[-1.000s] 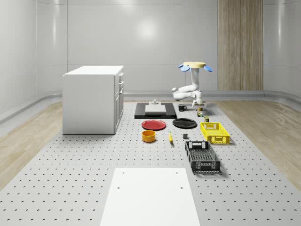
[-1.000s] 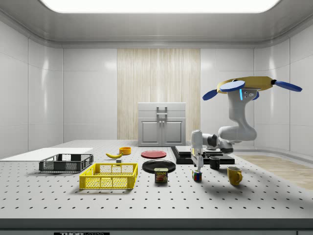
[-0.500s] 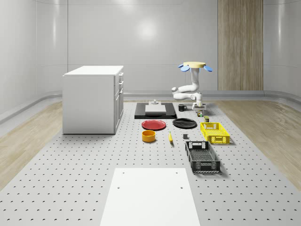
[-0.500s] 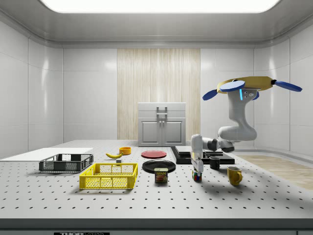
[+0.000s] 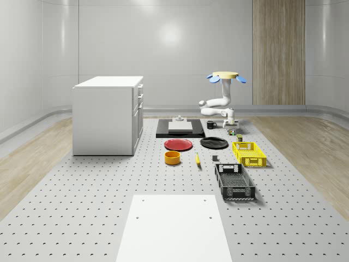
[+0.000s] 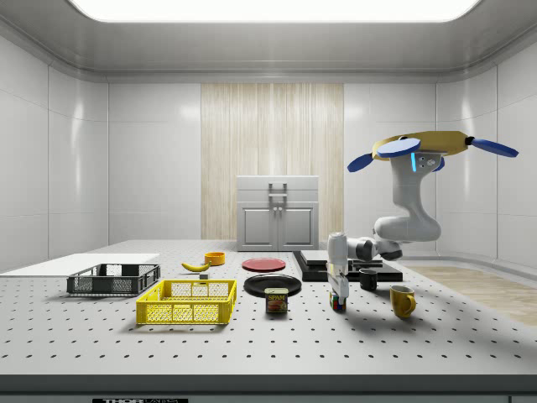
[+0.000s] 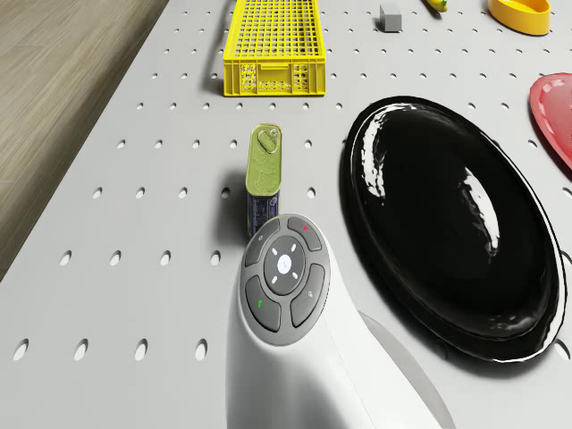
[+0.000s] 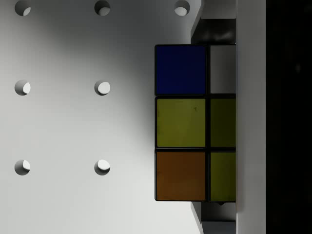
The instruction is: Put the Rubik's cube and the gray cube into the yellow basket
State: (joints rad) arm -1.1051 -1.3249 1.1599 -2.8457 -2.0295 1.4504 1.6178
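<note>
my drone point(image 6: 432, 149) hovers, arm bent down, gripper point(image 6: 337, 295) upon the rubik's cube point(image 8: 195, 122); wrist shows it close, grip unclear; gray cube point(image 7: 390, 16) beside yellow basket point(image 7: 271, 79).

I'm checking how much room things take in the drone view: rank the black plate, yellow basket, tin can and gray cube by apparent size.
1. Black plate
2. Yellow basket
3. Tin can
4. Gray cube

The basket and cube lie farther off, so true sizes may differ.

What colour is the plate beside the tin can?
Glossy black plate, next to the tin can; clearest in the drone view.
</note>
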